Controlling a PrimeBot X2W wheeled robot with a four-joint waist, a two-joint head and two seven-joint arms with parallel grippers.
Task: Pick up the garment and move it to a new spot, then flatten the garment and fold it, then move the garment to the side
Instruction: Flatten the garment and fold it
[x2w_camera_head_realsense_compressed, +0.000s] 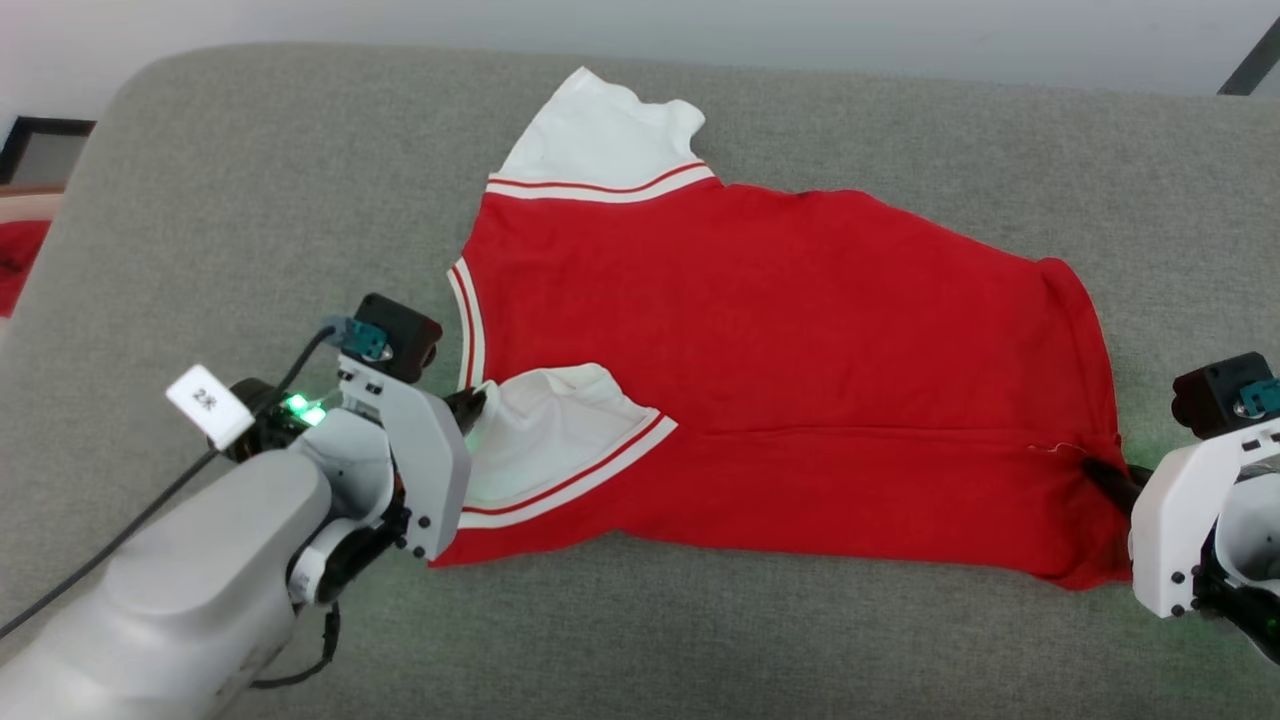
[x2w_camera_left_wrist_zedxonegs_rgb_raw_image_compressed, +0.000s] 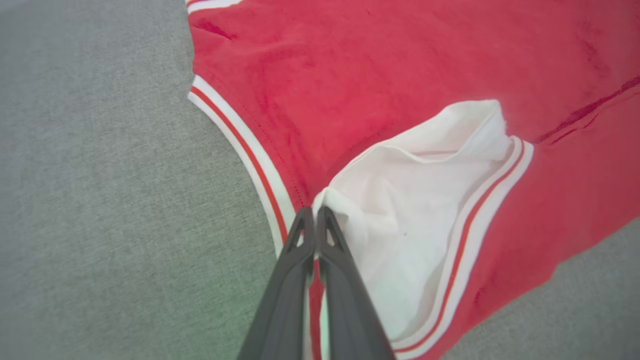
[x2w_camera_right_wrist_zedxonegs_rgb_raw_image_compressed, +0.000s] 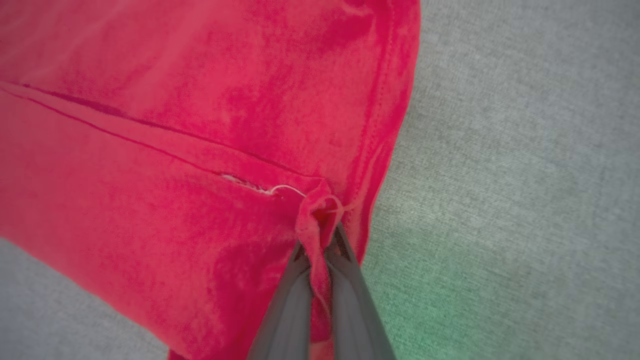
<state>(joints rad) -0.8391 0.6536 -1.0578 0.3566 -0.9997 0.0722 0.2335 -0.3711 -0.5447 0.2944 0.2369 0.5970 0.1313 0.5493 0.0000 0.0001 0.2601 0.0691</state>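
Note:
The garment (x2w_camera_head_realsense_compressed: 780, 370), a red jersey with white sleeves and striped trim, lies numerals-down on the grey cushion, its near long edge folded over onto the body. One white sleeve (x2w_camera_head_realsense_compressed: 600, 130) points to the far side; the other white sleeve (x2w_camera_head_realsense_compressed: 545, 440) lies folded onto the red. My left gripper (x2w_camera_head_realsense_compressed: 478, 405) is shut on the garment at the collar end, pinching the sleeve edge (x2w_camera_left_wrist_zedxonegs_rgb_raw_image_compressed: 320, 200). At the hem end my right gripper (x2w_camera_head_realsense_compressed: 1100, 470) is shut on a bunched red fold (x2w_camera_right_wrist_zedxonegs_rgb_raw_image_compressed: 317, 210) of the folded edge.
The grey cushion (x2w_camera_head_realsense_compressed: 250, 200) stretches wide on all sides of the jersey, with bare fabric at left, front and right. A small red cloth (x2w_camera_head_realsense_compressed: 20, 260) lies beyond the cushion's left edge. A black cable (x2w_camera_head_realsense_compressed: 130, 520) trails from my left arm.

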